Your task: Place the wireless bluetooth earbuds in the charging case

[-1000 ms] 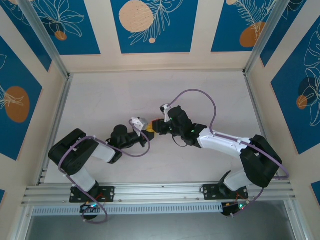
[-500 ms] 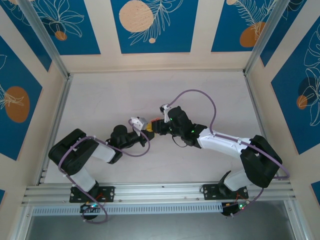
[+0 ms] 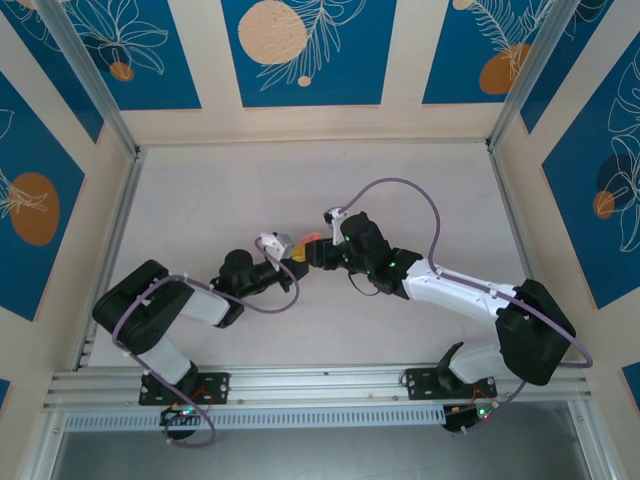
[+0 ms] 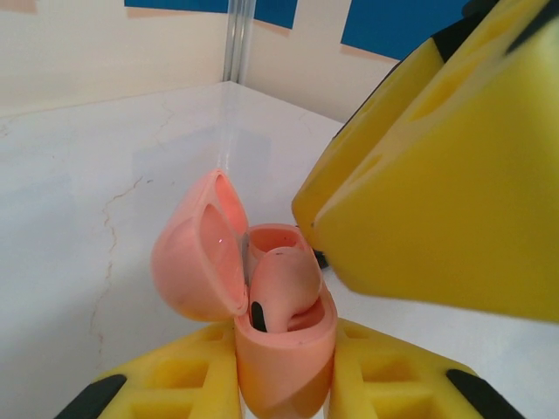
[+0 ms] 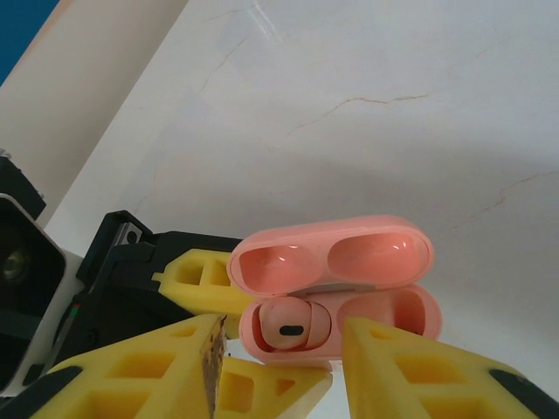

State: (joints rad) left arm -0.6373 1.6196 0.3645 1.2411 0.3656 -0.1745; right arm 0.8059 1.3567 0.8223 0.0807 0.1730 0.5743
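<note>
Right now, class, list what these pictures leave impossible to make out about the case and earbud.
Top view: pink case too small for any detail.
Left wrist view: case's base hidden by left fingers; far socket's inside behind pink earbud.
Right wrist view: case's lower front blocked by right fingers.

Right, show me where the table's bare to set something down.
Bare: the far table strip below the back wall, and the near patch between both arm bases. Crowded: the middle, where the left gripper holds the pink case beside the right gripper.
</note>
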